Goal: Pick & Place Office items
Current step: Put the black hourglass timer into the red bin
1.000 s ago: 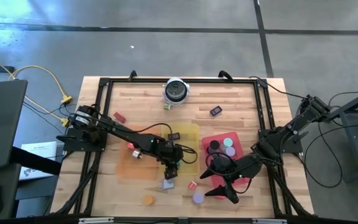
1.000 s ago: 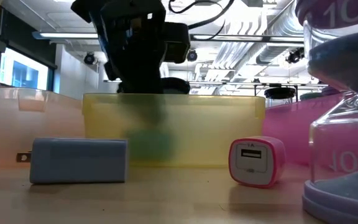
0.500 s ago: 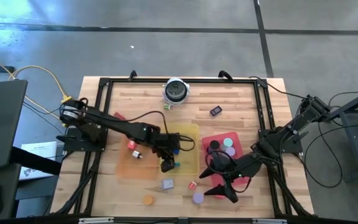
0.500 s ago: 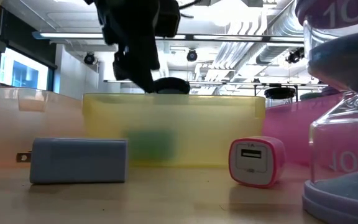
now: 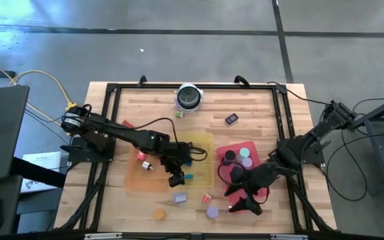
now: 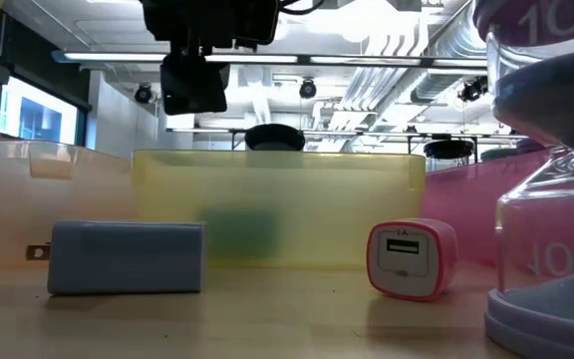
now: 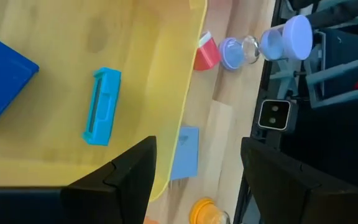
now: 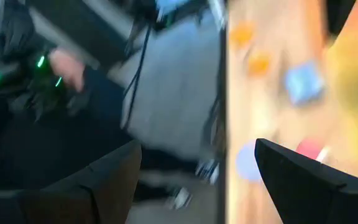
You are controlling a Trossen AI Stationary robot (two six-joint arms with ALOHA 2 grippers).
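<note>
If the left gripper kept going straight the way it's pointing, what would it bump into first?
Probably the yellow tray. The left gripper hangs open over the tray's near edge, aimed down at it, with the light blue charger block just past the rim. Depth is hard to judge, so it might meet the block or table instead.

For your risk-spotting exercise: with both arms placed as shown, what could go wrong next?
1. The open left gripper hangs over the translucent yellow tray; descending, it might knock the teal clip or the tray's rim.
2. The open right gripper works near the table's front edge, high above the purple hourglass, which may topple if the gripper descends.
</note>
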